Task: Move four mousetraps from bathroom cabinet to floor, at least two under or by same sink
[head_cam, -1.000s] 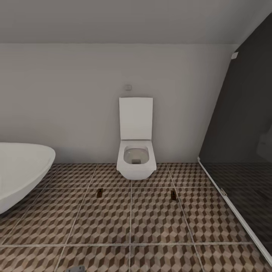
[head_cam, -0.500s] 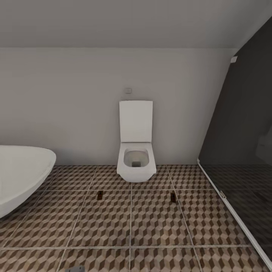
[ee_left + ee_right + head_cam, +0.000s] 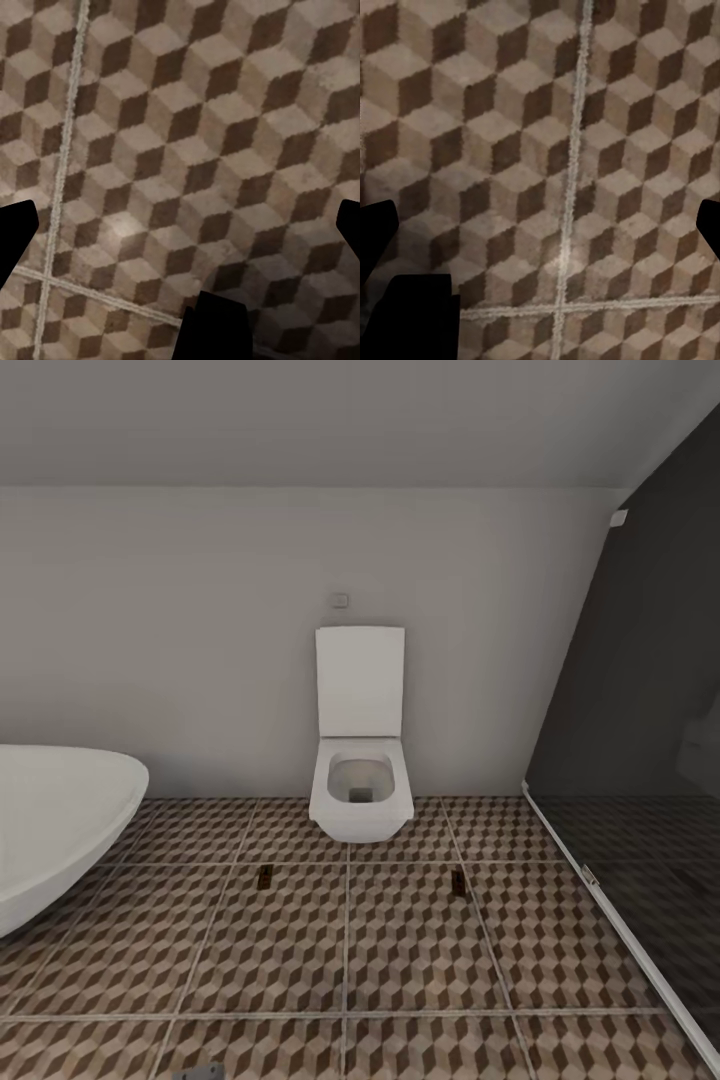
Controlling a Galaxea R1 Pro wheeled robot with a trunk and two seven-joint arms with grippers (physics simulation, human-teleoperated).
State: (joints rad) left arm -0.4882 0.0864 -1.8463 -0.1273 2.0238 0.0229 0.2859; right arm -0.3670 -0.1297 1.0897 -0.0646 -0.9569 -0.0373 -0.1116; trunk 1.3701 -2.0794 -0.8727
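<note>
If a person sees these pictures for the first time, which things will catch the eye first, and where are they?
A white toilet with its lid raised stands against the far wall, in the middle of the head view. Before it spreads the bathroom floor with its cube pattern, on which two small dark things lie, one on each side. A white bathtub fills the left edge, and a dark glass partition the right.

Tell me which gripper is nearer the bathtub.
Left, probably: the bathtub sits to the robot's left. Left gripper and right gripper both hang, jaws open, over bathroom floor, neither touching it.
</note>
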